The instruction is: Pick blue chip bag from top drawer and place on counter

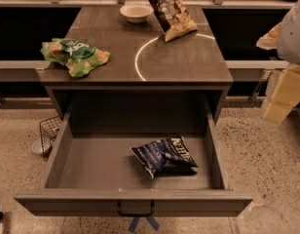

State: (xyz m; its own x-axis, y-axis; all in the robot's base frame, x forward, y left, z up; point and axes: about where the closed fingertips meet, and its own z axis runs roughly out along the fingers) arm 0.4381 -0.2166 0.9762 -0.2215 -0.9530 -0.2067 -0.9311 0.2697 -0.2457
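The blue chip bag (pixel 164 155) lies flat inside the open top drawer (pixel 91 169), right of the middle and near the front. The drawer is pulled fully out, with a black handle (pixel 135 211) on its front panel. The counter (pixel 189 57) above it is dark grey-brown with a white arc across it. My gripper (pixel 279 99) is at the right edge of the view, a cream-coloured part hanging beside the counter's right side, well away from the bag and holding nothing that I can see.
On the counter lie a green bag (pixel 74 55) at the left, a white bowl (pixel 136 12) at the back and a brown-and-cream bag (pixel 170 11) beside it. A wire basket (pixel 47 130) stands on the speckled floor left of the drawer.
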